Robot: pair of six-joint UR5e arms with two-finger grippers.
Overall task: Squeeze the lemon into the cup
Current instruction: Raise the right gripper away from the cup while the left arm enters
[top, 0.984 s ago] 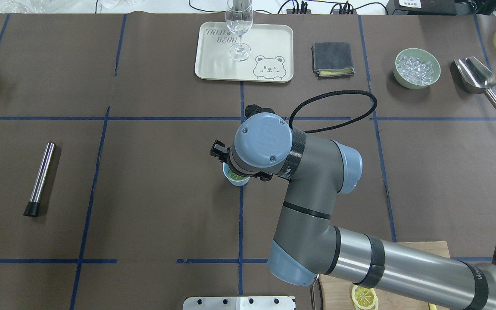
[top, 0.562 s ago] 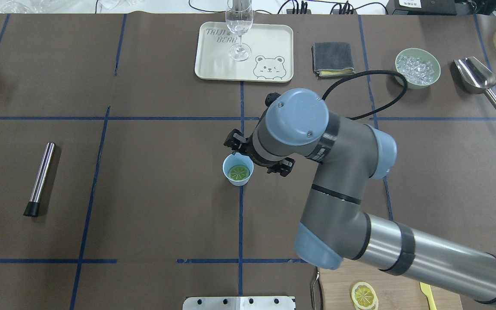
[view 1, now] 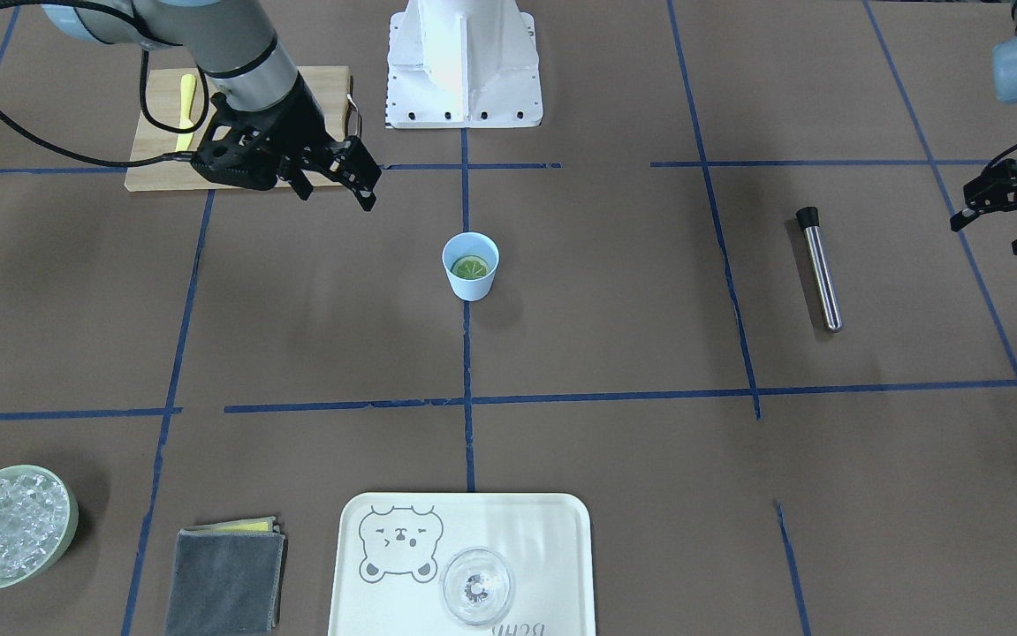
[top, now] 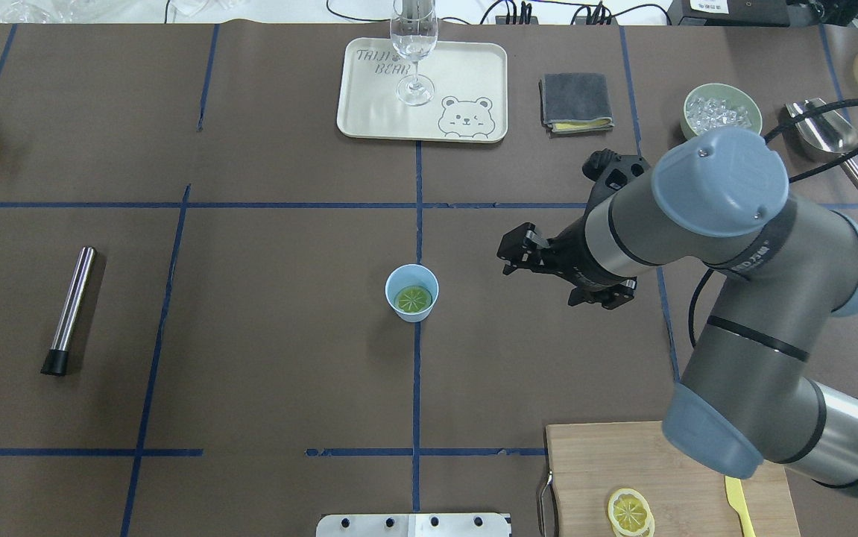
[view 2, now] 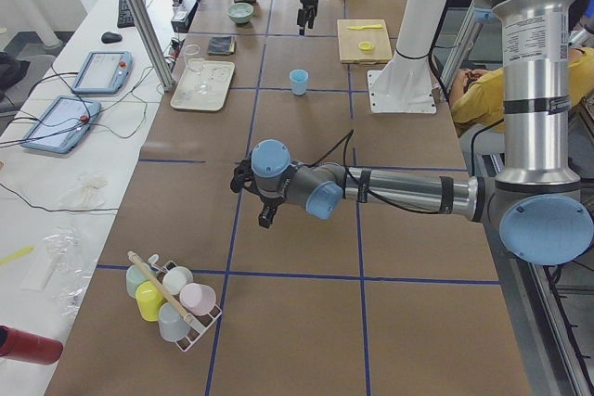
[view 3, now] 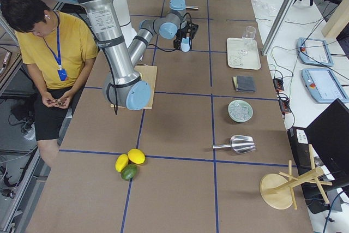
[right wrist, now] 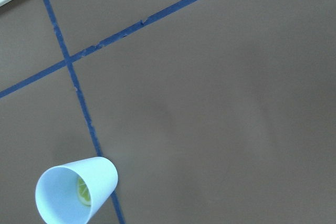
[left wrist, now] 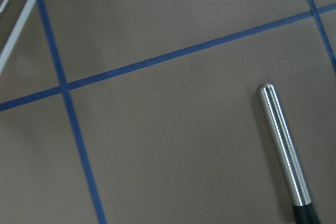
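The light blue cup (top: pixel 412 292) stands upright at the table's middle, on a blue tape line; it also shows in the front view (view 1: pixel 471 265) and the right wrist view (right wrist: pixel 76 195). The lemon (top: pixel 413 299) lies inside it, cut face up, also visible in the front view (view 1: pixel 470 267). My right gripper (top: pixel 544 280) is open and empty, raised and well to the right of the cup; the front view (view 1: pixel 337 190) shows it too. My left gripper (view 1: pixel 990 234) is open and empty, far off beyond the steel rod.
A steel rod (top: pixel 71 309) lies at the left. At the back are a tray (top: pixel 466 74) with a clear glass (top: pixel 414 45), a grey cloth (top: pixel 575 102), a bowl of ice (top: pixel 719 112) and a scoop (top: pixel 824 134). A cutting board (top: pixel 622 462) holds a thin lemon slice (top: pixel 630 512).
My right gripper was right over the cup and has drawn away to the right, empty. The lemon stays in the cup, which has not moved.
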